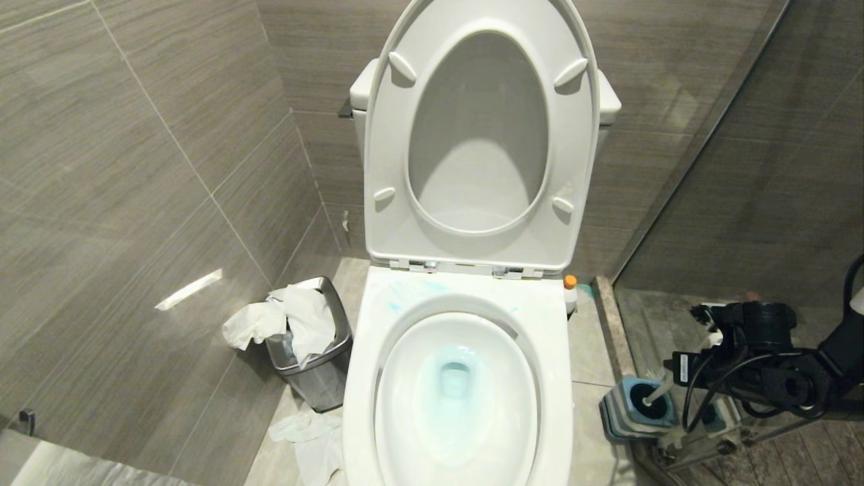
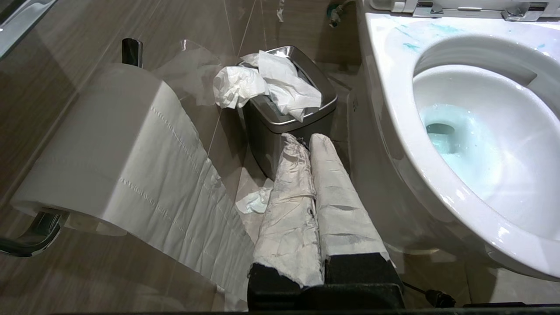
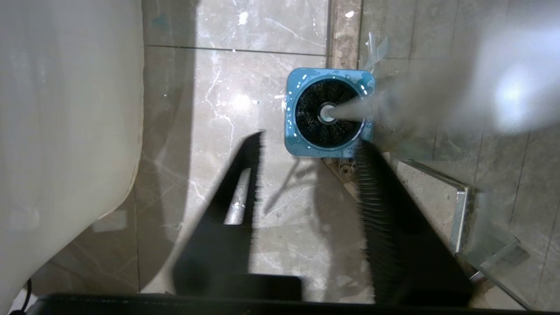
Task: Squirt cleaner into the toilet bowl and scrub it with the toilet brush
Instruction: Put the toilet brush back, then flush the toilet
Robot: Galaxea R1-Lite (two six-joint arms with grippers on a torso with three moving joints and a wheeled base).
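cleaner (image 1: 453, 378) is in the bowl (image 1: 459, 466); right gripper (image 3: 306, 175) hangs half open and empty over the brush (image 3: 326, 113), next closes on its handle.

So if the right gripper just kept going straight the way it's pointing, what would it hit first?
Probably the toilet brush standing in its blue holder on the floor: the open right gripper points down just beside it, jaws apart and empty. Depth is unclear, so it could meet the floor tile instead.

Our floor (image 1: 594, 337): grey marbled tile. On it we've got toilet bowl (image 1: 560, 351), steel bin (image 1: 317, 378), crumpled tissue (image 1: 307, 432), blue brush holder (image 1: 624, 412).
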